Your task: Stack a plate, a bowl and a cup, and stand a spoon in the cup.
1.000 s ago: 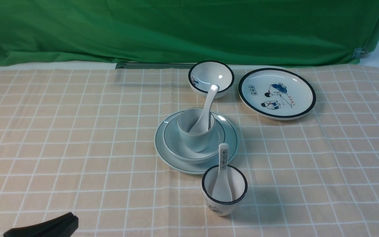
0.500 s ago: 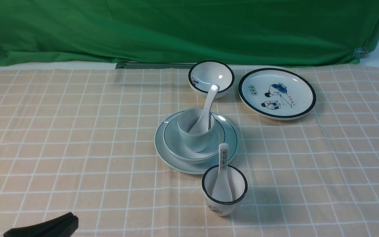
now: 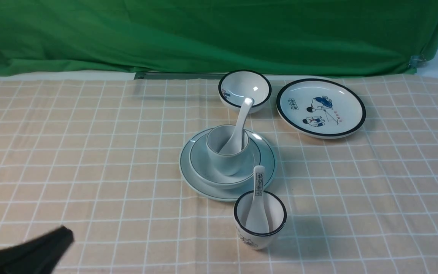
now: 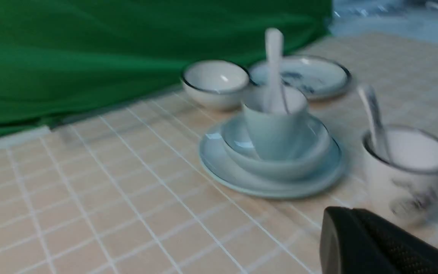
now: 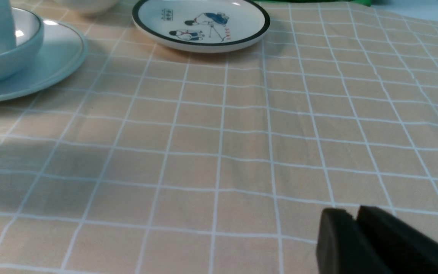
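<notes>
Bowl (image 3: pixel 200 163) on plate (image 3: pixel 192 182) steadies cup (image 3: pixel 228 161); its wall props spoon (image 3: pixel 242 120). I find left claw (image 4: pixel 350 213) clenched, right claw (image 5: pixel 350 213) slightly parted, both empty

The cup (image 4: pixel 276 129), with the spoon (image 4: pixel 274 68) in it, sits in the bowl (image 4: pixel 280 167) on the plate (image 4: pixel 219 163).
</notes>
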